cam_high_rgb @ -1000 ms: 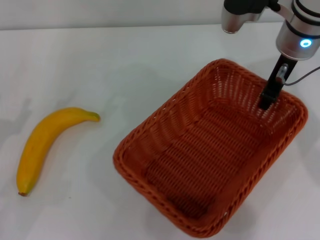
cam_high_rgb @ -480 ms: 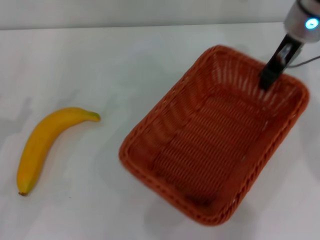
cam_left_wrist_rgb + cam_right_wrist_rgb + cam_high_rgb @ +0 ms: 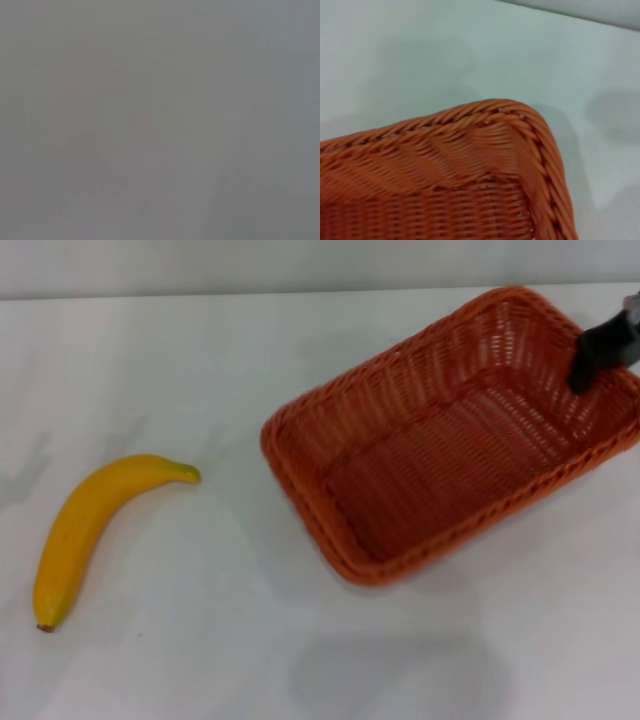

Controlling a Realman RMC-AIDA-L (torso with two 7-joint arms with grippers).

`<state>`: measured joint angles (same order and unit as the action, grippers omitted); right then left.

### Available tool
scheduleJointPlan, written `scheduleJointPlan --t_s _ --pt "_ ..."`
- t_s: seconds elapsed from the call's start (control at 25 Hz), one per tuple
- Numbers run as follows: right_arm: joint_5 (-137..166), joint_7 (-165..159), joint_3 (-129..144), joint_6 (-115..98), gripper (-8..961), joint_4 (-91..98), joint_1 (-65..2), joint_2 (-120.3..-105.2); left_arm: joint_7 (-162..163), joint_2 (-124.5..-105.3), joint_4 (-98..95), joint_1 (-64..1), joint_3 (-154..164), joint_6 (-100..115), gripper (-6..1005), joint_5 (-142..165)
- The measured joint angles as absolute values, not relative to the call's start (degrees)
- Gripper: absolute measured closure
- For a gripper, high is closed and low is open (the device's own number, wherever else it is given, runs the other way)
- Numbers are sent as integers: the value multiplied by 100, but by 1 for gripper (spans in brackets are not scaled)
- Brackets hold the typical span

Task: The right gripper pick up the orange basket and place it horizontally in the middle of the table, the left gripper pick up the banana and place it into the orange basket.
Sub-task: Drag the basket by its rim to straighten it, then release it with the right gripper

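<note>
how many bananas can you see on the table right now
1. The banana lies on the left side of the table, apart from the orange basket, whose visible interior is empty. None appears hidden.

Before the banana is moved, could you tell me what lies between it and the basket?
Nothing: the head view shows only bare table between banana and basket.

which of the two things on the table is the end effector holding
The basket: the right end effector reaches inside its far right end. The banana lies alone, left.

Orange basket [image 3: 455,430] tilted, table's right; yellow banana [image 3: 90,525] flat, left.
</note>
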<state>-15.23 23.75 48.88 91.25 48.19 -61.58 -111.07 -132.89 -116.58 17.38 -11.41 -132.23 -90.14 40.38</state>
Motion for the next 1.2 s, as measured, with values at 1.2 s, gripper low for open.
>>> scheduleJointPlan --t_s 1.2 --pt "-3001 2082 4394 9100 802 5960 -4601 -11519 -13113 -11610 2110 -1295 -13228 -8626 109 4040"
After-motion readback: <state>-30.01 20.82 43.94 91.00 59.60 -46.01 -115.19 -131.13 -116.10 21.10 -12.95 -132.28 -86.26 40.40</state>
